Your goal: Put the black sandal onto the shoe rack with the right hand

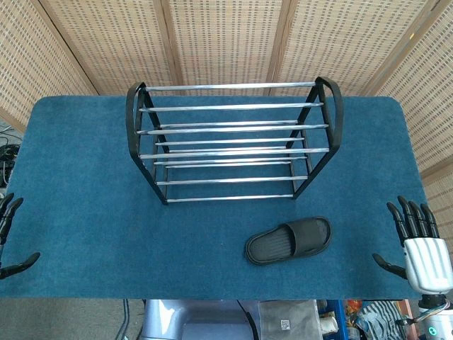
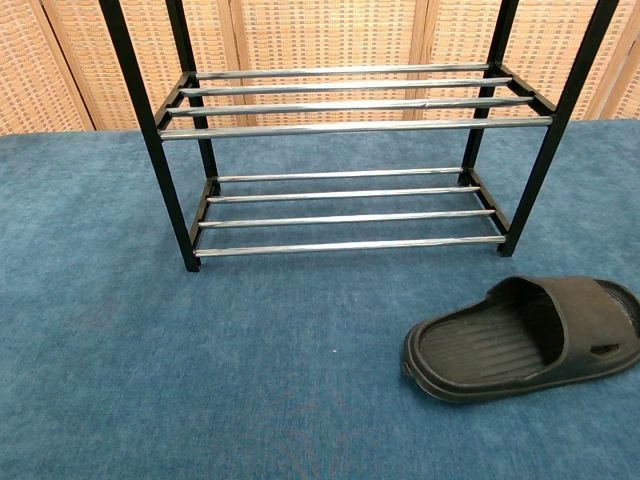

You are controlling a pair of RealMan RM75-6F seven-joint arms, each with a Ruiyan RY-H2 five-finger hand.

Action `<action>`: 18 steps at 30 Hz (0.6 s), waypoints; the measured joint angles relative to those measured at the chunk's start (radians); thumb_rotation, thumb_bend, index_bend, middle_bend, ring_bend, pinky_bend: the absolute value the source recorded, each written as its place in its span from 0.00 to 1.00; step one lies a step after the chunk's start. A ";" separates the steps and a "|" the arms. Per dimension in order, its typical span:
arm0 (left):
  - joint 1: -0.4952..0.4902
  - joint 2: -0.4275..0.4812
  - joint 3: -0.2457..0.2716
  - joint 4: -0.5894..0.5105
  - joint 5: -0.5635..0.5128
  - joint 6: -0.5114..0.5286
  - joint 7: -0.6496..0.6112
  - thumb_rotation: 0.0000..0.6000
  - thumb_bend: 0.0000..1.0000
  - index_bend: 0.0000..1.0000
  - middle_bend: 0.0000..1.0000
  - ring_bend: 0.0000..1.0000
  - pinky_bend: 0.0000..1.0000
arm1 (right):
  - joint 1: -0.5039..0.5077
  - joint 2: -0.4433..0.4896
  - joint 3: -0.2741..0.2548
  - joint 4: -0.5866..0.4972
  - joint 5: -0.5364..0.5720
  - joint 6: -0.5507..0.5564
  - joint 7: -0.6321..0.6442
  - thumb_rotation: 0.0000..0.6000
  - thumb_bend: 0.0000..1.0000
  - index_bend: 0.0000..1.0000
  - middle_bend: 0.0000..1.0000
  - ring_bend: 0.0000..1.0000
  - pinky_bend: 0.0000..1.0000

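Observation:
A black sandal (image 1: 289, 241) lies flat on the blue table cover in front of the shoe rack's right half; the chest view shows the sandal (image 2: 525, 337) at lower right, sole down. The shoe rack (image 1: 233, 140), black frame with chrome bars, stands mid-table with bare shelves; its lower tiers fill the chest view as the rack (image 2: 186, 104). My right hand (image 1: 421, 244) hovers at the table's right front corner, fingers spread, holding nothing, well right of the sandal. My left hand (image 1: 8, 237) shows at the left edge, fingers apart and empty.
The blue cover (image 1: 85, 212) spans the table, with bare carpet between the sandal and the rack. Woven bamboo screens (image 1: 226, 35) stand behind the table. Robot base parts (image 1: 283, 319) sit below the front edge.

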 measured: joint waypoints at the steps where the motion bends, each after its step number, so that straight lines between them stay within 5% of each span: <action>1: 0.000 -0.001 0.000 0.000 0.001 0.000 0.004 1.00 0.17 0.00 0.00 0.00 0.00 | 0.000 0.000 -0.002 -0.001 -0.003 -0.001 -0.001 1.00 0.00 0.00 0.00 0.00 0.00; 10: -0.001 -0.001 0.001 0.002 -0.001 -0.004 -0.003 1.00 0.17 0.00 0.00 0.00 0.00 | 0.019 0.000 -0.042 0.004 -0.057 -0.058 -0.014 1.00 0.00 0.00 0.00 0.00 0.00; 18: -0.010 0.003 -0.005 0.003 -0.018 -0.023 -0.012 1.00 0.17 0.00 0.00 0.00 0.00 | 0.144 -0.012 -0.082 0.041 -0.241 -0.189 0.029 1.00 0.00 0.00 0.00 0.00 0.00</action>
